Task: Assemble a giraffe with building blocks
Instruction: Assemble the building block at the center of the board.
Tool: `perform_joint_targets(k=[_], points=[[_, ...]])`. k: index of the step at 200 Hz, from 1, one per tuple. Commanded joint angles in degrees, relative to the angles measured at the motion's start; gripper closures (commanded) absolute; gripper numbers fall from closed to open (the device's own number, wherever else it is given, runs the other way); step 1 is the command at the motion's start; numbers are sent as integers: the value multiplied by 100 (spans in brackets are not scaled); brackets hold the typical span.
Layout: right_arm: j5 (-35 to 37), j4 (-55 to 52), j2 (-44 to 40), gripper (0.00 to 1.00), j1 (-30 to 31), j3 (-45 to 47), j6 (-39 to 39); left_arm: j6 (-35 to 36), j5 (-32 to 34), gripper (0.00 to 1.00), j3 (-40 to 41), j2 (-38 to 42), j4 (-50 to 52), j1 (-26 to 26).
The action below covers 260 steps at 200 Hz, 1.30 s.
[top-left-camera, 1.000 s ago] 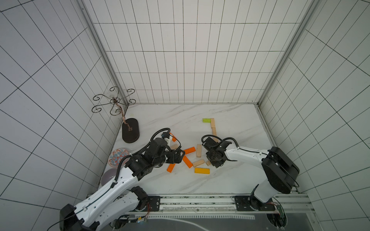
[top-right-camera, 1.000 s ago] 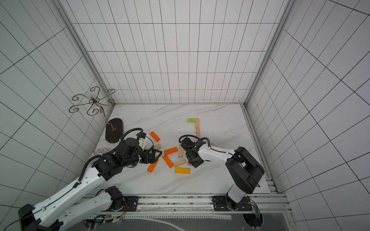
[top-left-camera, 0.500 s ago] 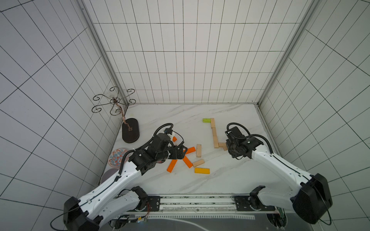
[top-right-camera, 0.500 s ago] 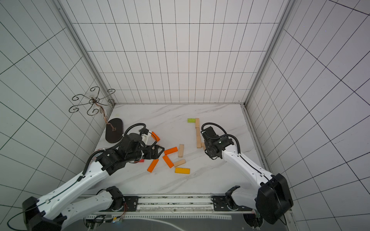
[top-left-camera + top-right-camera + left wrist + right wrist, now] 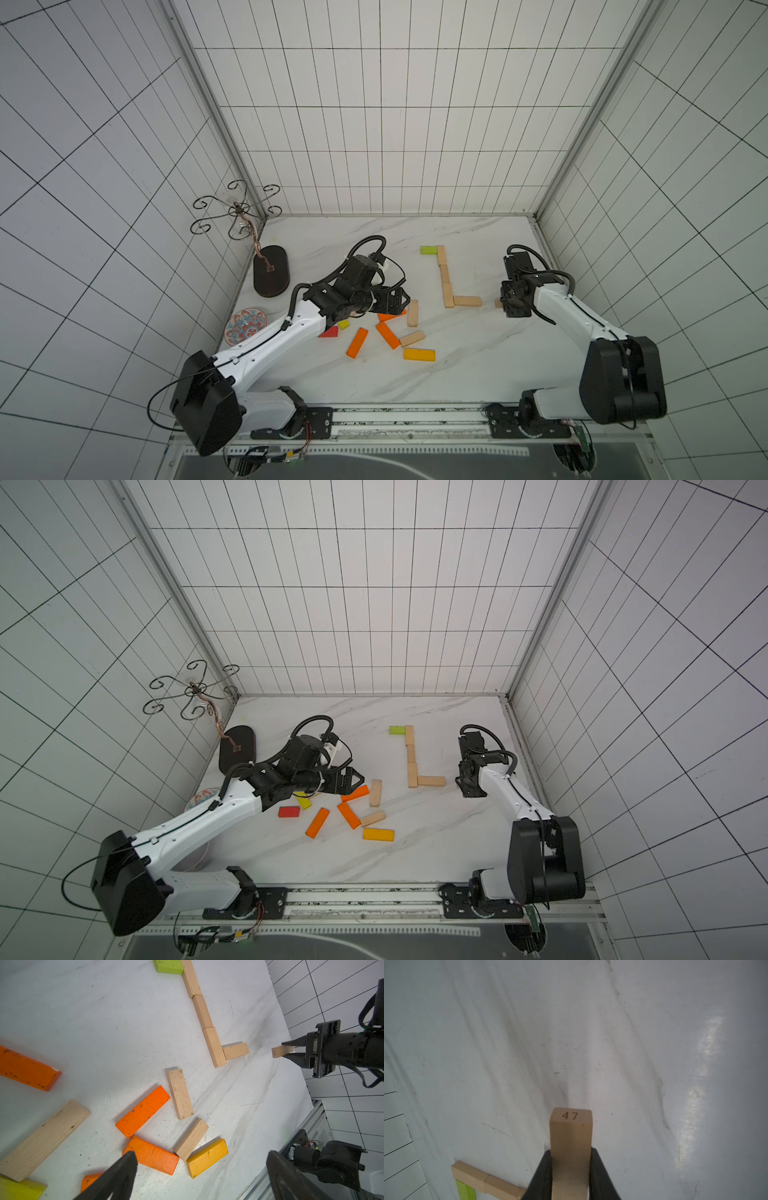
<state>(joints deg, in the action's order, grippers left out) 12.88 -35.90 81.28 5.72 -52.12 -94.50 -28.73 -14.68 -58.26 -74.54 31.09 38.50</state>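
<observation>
One pale block [image 5: 571,1132], right tool [image 5: 570,1152] gripping

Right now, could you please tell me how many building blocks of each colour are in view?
Pale wood blocks: 8, counting the held block in the right gripper
Orange blocks: 4
Yellow blocks: 2
Lime green block: 1
Red block: 1
Total: 16

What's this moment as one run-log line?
right gripper: shut on pale block marked 47 | left gripper: open, empty | laid: lime green block, four pale blocks in L
</observation>
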Motion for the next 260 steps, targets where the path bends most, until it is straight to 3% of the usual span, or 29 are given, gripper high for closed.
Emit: perform_joint_targets(k=[1, 62, 197, 220, 260], points=[[-94, 194, 251, 78, -79, 61, -130, 136, -277, 3, -229, -175, -234, -27], [-379, 400, 1127, 78, -79, -240, -127, 161, -597, 3, -291, -478, -352, -27], [-264, 424, 1798, 72, -79, -854, -164, 263, -668, 3, -342, -587, -378, -130], [-347, 409, 1890, 68, -71, -894, -157, 272, -690, 3, -353, -605, -367, -167], [-427, 304, 1957, 53, -60, -983, -108, 323, -725, 3, -413, -640, -332, -225]])
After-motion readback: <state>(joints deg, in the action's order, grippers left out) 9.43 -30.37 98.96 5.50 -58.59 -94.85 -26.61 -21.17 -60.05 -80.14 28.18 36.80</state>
